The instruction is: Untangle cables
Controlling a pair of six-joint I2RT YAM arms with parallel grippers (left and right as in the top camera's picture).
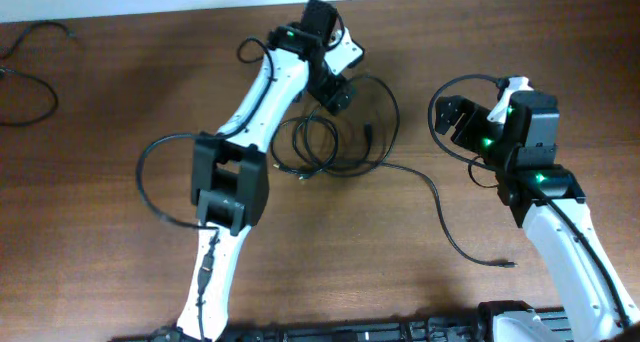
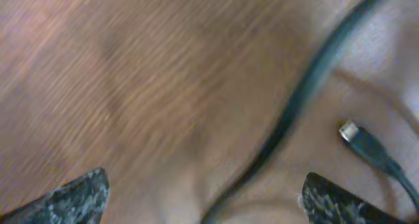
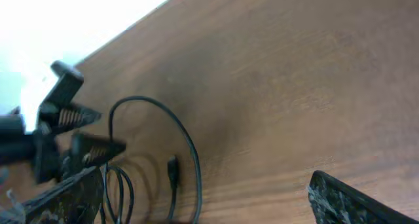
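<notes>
Cables (image 1: 322,152) are piled in loose loops at the middle of the table (image 1: 100,182), one tail trailing toward the right arm. The left gripper (image 1: 337,94) is held spread wide over the pile's far edge, a single strand (image 2: 298,99) running between its fingertips and a plug (image 2: 351,132) lying beside. The right gripper (image 1: 452,117) is likewise spread, empty, well apart. Only that strand should be pinched, then drawn out slowly so no loop is tightened.

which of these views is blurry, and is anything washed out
Overhead: sharp and evenly lit, with the cables crisp on the table. Left wrist: soft throughout, wood grain smeared, cable and plug fuzzy. Right wrist: the top-left corner past the table edge is blown out white; the cable loop is clear enough.
</notes>
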